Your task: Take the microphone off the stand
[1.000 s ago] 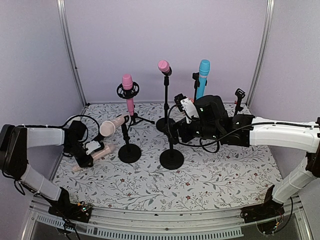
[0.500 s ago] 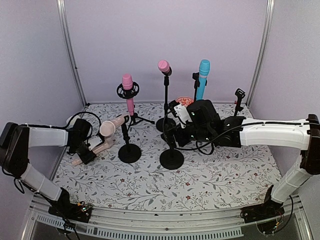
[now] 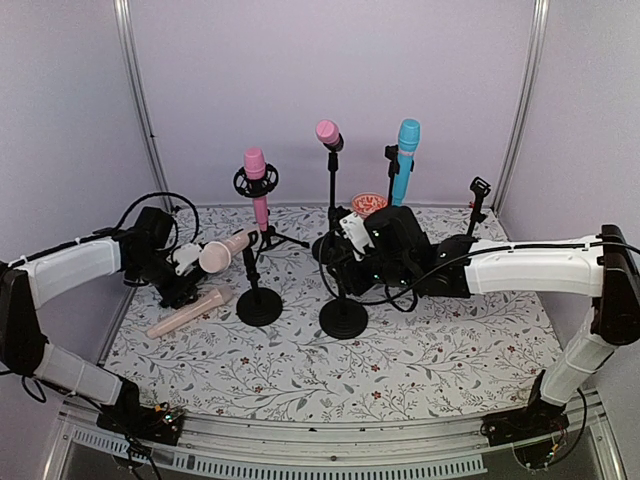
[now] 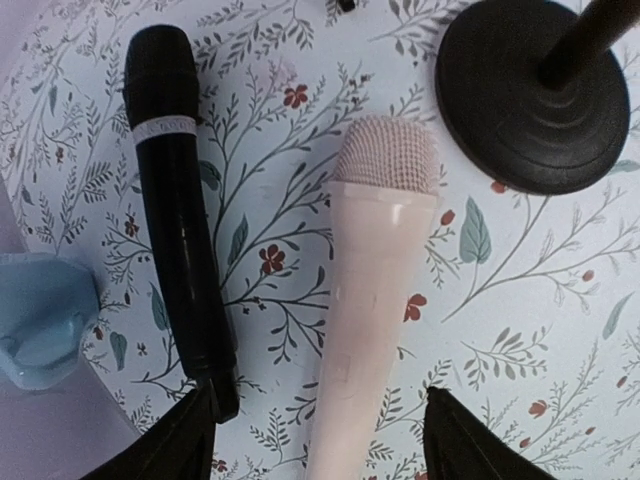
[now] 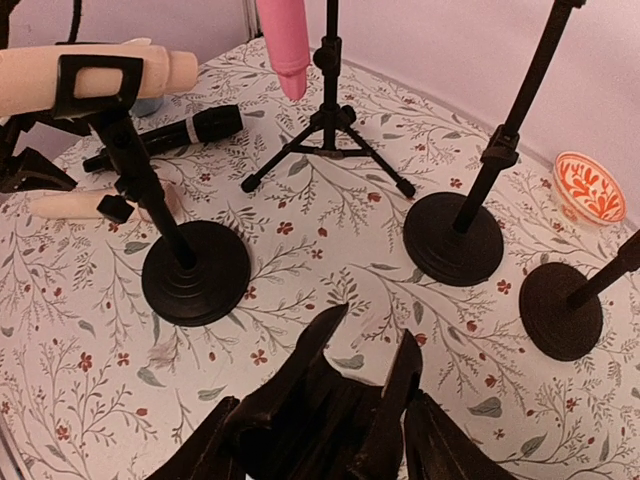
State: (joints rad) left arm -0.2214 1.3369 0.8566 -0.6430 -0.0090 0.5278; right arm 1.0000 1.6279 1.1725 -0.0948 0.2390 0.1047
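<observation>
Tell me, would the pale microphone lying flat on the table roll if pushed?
Probably: the microphone is round and lies flat on the table, though its taper may curve it. Its smooth body looks stiff, maybe slippery.

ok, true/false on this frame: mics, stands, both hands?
1. The loose beige mic lies on the table beside the black mic. True.
2. The left hand is shut on it. False: open, straddling it.
3. The blue mic stands upright. True.
4. The right hand holds a mic. False: open, empty.
5. The clipped beige mic lies on the table. False: it's held in its stand.
</observation>
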